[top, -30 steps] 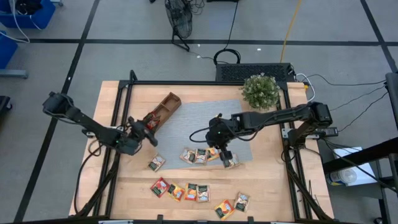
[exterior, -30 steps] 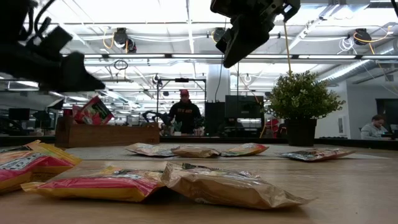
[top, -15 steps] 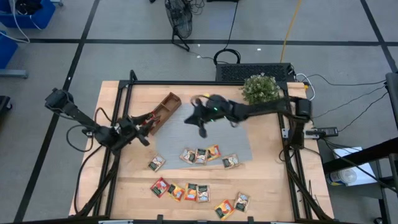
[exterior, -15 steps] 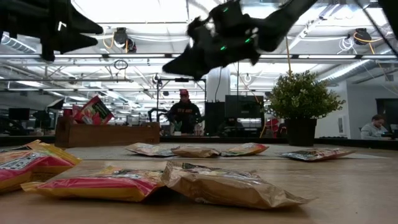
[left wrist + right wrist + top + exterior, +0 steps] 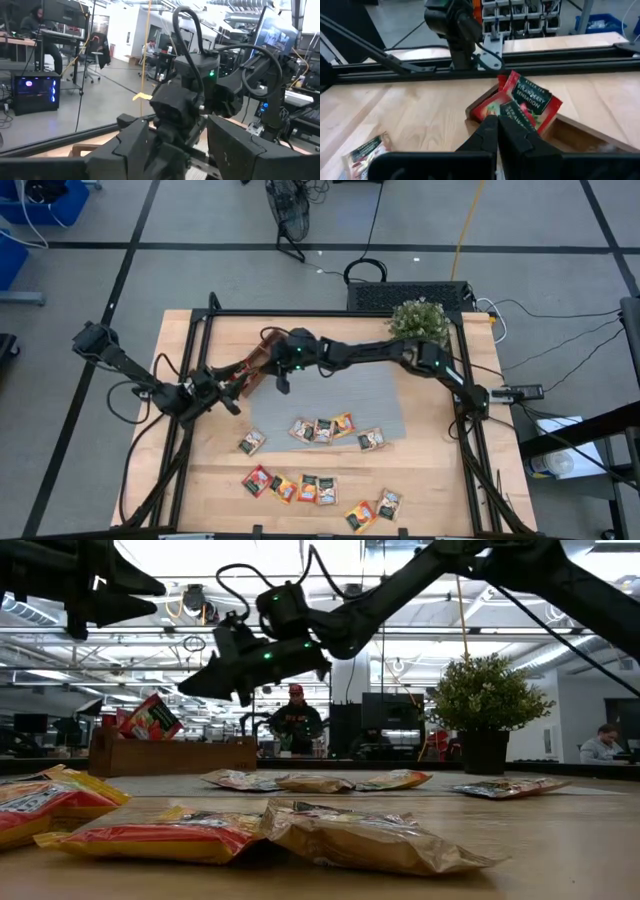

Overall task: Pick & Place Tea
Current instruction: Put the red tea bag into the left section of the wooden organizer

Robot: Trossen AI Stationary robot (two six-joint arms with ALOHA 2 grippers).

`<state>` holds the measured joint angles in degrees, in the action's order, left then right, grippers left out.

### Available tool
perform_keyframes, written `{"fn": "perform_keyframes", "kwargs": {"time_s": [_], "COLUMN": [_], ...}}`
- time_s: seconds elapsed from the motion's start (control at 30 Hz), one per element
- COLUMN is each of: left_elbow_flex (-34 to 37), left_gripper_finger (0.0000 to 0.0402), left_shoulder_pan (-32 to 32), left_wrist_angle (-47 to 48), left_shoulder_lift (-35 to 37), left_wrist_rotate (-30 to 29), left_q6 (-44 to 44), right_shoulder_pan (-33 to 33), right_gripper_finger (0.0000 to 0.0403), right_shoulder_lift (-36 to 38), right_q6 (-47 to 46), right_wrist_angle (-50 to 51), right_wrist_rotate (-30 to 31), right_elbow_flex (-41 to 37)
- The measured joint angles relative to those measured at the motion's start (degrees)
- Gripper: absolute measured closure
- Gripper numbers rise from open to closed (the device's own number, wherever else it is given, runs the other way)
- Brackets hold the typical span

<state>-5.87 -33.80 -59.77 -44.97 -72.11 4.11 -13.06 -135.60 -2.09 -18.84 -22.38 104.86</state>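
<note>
The right gripper [image 5: 283, 383] is now reaching across the mat [image 5: 380, 395] to the near end of the tray [image 5: 268, 352], having swung there from above the row of sachets [image 5: 322, 429] where it hung a second ago; the left gripper [image 5: 228, 387] is holding still toward the table's left edge, just beside the tray's other end. The right gripper's fingers [image 5: 496, 131] are pressed fully together, and no sachet is showing between them, so this is looking like an empty pass or a nudge at the tray's contents rather than a delivery. The left gripper is holding its fingers [image 5: 131, 145] wide apart with nothing between them. Most of the tea is waiting on the table: 4 sachets in a row on the mat's front edge, 1 [image 5: 251, 442] alone on bare wood, 4 [image 5: 292, 486] in a second row nearer the front, and 2 [image 5: 373, 509] at the front right. The sachets are flat, crinkled foil squares in red, orange, yellow and green. 2 red ones [image 5: 522, 101] marked "Strawberry" are standing tilted in the tray.
</note>
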Motion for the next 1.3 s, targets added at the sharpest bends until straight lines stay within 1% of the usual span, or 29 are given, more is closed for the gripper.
{"fn": "perform_keyframes", "kwargs": {"time_s": [0.13, 0.23, 0.3, 0.37, 0.47, 0.53, 0.63, 0.77, 0.9, 1.0, 1.07, 1.1, 1.13, 1.17, 1.2, 1.3], "left_elbow_flex": [0.0, 0.0, 0.0, 0.0, 0.0, 0.0, -0.34, -0.83, -0.87, -0.87, -0.87, -0.87, -0.87, -0.9, -0.9, -0.9], "left_gripper_finger": [0.0199, 0.0199, 0.0199, 0.0199, 0.0199, 0.0199, 0.0199, 0.0199, 0.0199, 0.0199, 0.0199, 0.0199, 0.0199, 0.0199, 0.0199, 0.0199], "left_shoulder_pan": [-0.08, -0.13, -0.58, -1.35, -3.45, -5.5, -8.17, -10.31, -10.97, -10.95, -10.6, -10.38, -10.15, -9.87, -9.77, -8.98], "left_wrist_angle": [0.06, -0.69, -1.03, -0.98, -1.64, -1.69, -3.41, -4.5, -2.74, -2.67, -3.7, -5.03, -5.58, -4.91, -4.03, -0.46], "left_shoulder_lift": [-0.01, -0.01, 0.09, 0.07, 0.12, 0.13, 0.13, 0.15, 0.11, 0.11, 0.07, 0.05, 0.15, 0.21, 0.18, -0.06], "left_wrist_rotate": [0.04, 0.2, 1.13, 3.92, 8.75, 10.98, 11.69, 11.59, 10.15, 10.18, 8.94, 6.92, 3.71, 0.62, -2.47, -7.62], "left_q6": [-2.28, -5.13, -5.3, -3.79, 0.43, 2.44, 5.83, 6.37, 6.35, 3.97, 2.71, 3.29, 3.39, 3.33, 3.37, 3.29], "right_shoulder_pan": [-0.42, -1.49, -2.01, -2.44, -2.95, -3.17, -3.41, -3.39, -2.49, -1.35, 0.04, 0.86, 1.81, 2.76, 3.92, 7.49], "right_gripper_finger": [0.0403, 0.0403, 0.0403, 0.0403, 0.0403, 0.0403, 0.0403, 0.0403, 0.0403, 0.0403, 0.0403, 0.0403, 0.0403, 0.0403, 0.0403, 0.0403], "right_shoulder_lift": [-1.86, -2.83, -3.0, -3.0, -2.91, -2.91, -2.91, -3.22, -3.35, -1.32, 1.22, 3.4, 5.77, 8.02, 10.61, 18.94], "right_q6": [0.58, -0.27, -0.73, -0.76, -1.2, -1.69, -1.73, -1.31, -2.32, -3.44, -0.89, 1.02, 3.59, 6.48, 9.58, 18.28], "right_wrist_angle": [0.42, 0.27, 0.7, 0.95, 0.68, 0.7, 0.71, -0.18, 2.13, 7.17, 10.07, 12.72, 15.67, 18.12, 20.96, 30.29], "right_wrist_rotate": [0.96, -1.56, -1.67, -1.97, -6.15, -7.56, -7.66, -7.57, -8.15, -14.51, -16.25, -16.63, -16.23, -14.41, -11.86, -2.46], "right_elbow_flex": [2.94, 3.57, 3.58, 3.58, 3.63, 3.63, 3.63, 3.65, 3.65, 3.45, 3.46, 3.04, 2.47, 1.99, 1.23, -2.36]}}
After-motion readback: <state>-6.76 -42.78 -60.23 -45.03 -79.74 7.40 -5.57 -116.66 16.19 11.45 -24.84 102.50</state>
